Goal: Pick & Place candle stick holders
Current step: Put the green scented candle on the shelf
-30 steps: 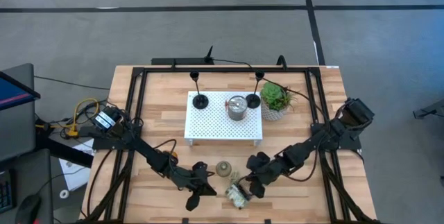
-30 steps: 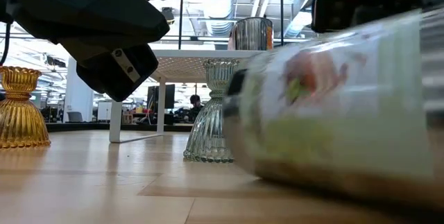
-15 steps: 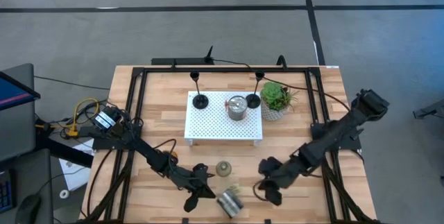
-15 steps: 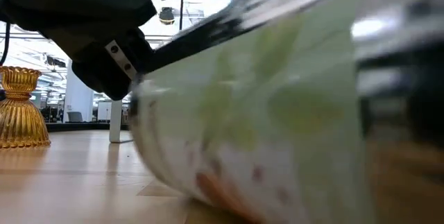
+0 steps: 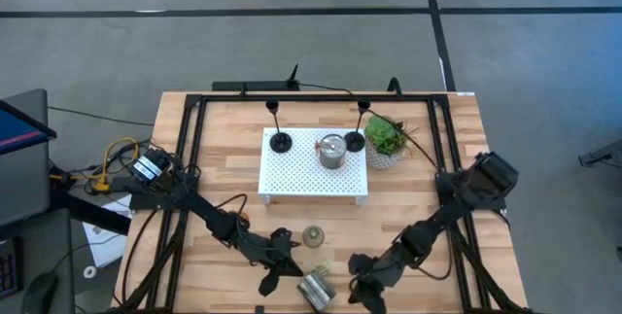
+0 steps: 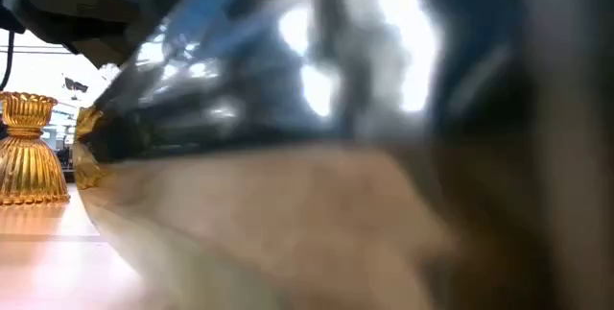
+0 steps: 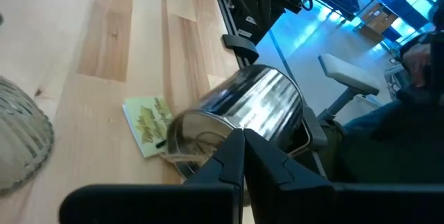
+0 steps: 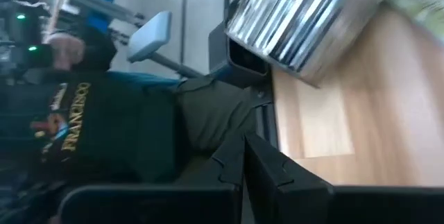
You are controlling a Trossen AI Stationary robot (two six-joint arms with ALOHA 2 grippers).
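A squat shiny silver cup (image 5: 315,289) lies tipped at the bench's near edge between two closed, empty grippers (image 5: 282,273) (image 5: 362,290); a nudge could roll it off.

I'm looking into a robotics lab or test bay set in a large open office-like hall. The wooden table (image 5: 214,149) carries a black metal frame (image 5: 194,120) and stands on a grey floor (image 5: 292,42) marked with dark lines. At the left, beside the table, a tangle of yellow and black cables (image 5: 117,158) runs to a small box, with part of a screen (image 5: 19,129) just beyond. The left wrist view shows blue-lit shelving (image 7: 388,9) and a grey chair (image 7: 347,68) in the room past the table edge. In the right wrist view a person in a dark printed sweatshirt (image 8: 83,123) sits close by.
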